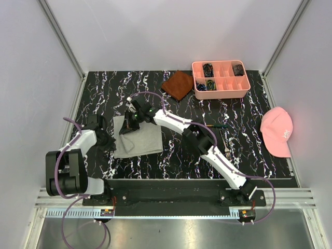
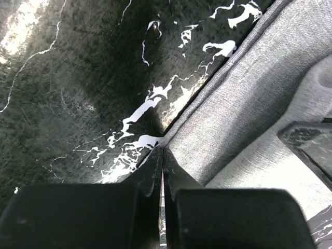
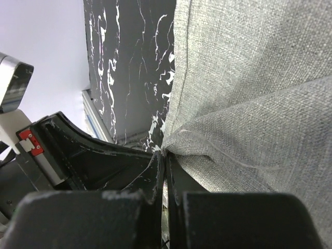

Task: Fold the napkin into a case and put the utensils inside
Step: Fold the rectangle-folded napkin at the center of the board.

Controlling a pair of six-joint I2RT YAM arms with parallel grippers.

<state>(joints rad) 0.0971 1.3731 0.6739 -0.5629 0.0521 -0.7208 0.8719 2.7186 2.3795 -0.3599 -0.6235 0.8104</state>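
Observation:
The light grey napkin (image 1: 144, 140) lies on the black marbled table left of centre, partly folded with layered edges. My left gripper (image 1: 109, 143) is shut on the napkin's left edge (image 2: 249, 88), its fingertips (image 2: 162, 150) meeting at a corner low on the table. My right gripper (image 1: 126, 129) is shut on a fold near the napkin's left edge; the fabric (image 3: 259, 78) puckers at my gripper (image 3: 165, 154). The silver fork (image 1: 226, 143) and the slim dark piece with a gold end (image 1: 215, 126) lie on the table to the right, beside my right arm.
A rust-brown square cloth (image 1: 178, 84) and a pink compartment tray (image 1: 220, 91) sit at the back. A pink cap (image 1: 277, 132) lies at the right edge. My right arm reaches diagonally across the table's middle. Grey walls stand on three sides.

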